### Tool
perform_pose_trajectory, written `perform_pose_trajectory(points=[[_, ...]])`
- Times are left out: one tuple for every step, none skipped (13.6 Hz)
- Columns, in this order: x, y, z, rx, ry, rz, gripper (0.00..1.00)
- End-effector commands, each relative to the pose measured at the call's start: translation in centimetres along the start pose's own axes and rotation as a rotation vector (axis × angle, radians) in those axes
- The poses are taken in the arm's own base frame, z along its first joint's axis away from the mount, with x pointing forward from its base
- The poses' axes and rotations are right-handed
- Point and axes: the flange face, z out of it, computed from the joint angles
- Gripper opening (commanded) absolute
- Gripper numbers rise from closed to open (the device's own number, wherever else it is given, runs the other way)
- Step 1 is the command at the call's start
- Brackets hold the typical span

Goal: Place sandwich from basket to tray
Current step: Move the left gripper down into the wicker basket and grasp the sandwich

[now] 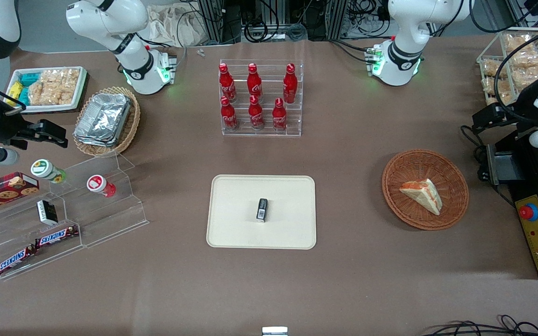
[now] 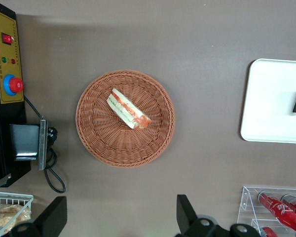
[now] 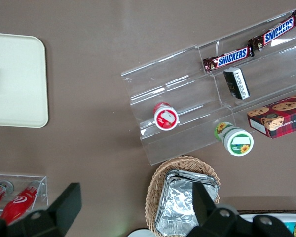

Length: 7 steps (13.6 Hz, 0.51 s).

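- Hanging high above the brown table point(image 1: 367, 154), the left arm's black two-finger gripper point(image 2: 121, 217) has its fingers point(image 2: 54, 215) spread wide apart, and they grasp nothing.
- Below the gap between the fingers, well under them, stands the round shallow reddish-brown wicker basket point(image 2: 96, 143); the fingers do not touch it.
- Inside this basket lies the small triangular sandwich of pale white bread point(image 2: 128, 109), with orange-red and green filling along its cut edge. It rests on the woven bottom and reaches up to the basket's wall at one side.
- Farther from the fingers, toward the parked arm's end of the table, lies the flat cream-beige rectangular tray with rounded corners point(image 1: 236, 196). It is well apart from the basket.
- On the middle of the tray lies one small black packet point(image 1: 262, 209).
- Near one finger, a clear acrylic rack with red cola bottles point(image 1: 255, 95) stands farther from the front camera than the tray.
- Beside the other finger, at the working arm's end, is a yellow control box with a red button point(image 2: 7, 54), and a wire basket of snack bags point(image 2: 10, 210) is close to that finger.
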Motion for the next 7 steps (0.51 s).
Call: perform_pose_trajectory(points=[[-0.1, 0.1, -0.3, 0.024, -0.006, -0.002, 1.0], [0.0, 0.0, -0.3, 0.019, -0.007, -0.016, 1.0], [0.3, -0.3, 0.3, 0.031, -0.016, -0.042, 1.0], [0.8, -0.6, 1.4, 0.051, -0.033, -0.087, 1.0], [1.2, -0.7, 2.3, 0.067, -0.039, -0.22, 1.0], [2.0, -0.5, 3.9, 0.069, -0.06, -0.412, 1.0], [2.8, -0.4, 5.8, 0.083, -0.08, -0.564, 1.0]])
